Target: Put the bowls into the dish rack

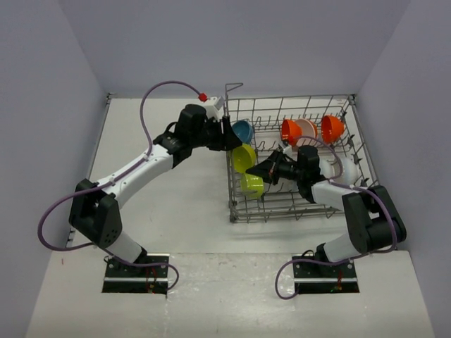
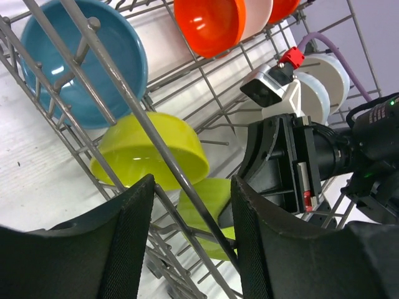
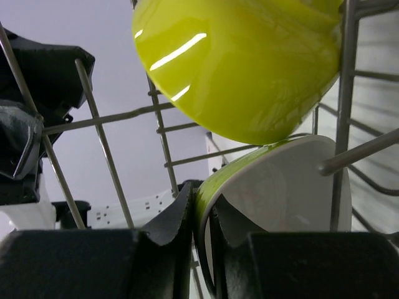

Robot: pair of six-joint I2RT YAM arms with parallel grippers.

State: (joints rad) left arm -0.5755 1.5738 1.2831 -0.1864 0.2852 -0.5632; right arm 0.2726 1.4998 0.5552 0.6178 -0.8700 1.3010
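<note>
Right wrist view: the right gripper (image 3: 201, 200) pinches the rim of the lower yellow-green bowl (image 3: 277, 187) (white inside), which stands on edge in the dish rack's (image 1: 231, 208) near-left corner. The upper yellow-green bowl (image 3: 243, 62) sits just above it. The left gripper (image 2: 192, 190), jaws apart, straddles a left-wall wire.

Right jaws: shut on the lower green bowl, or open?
Shut. The right wrist view shows the lower green bowl with its rim pinched between the right jaws.

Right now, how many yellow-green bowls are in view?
2. First bowl: by the dish rack's left wall, beside the blue bowl. Second bowl: just nearer, rim pinched by the right gripper. More may be hidden.
</note>
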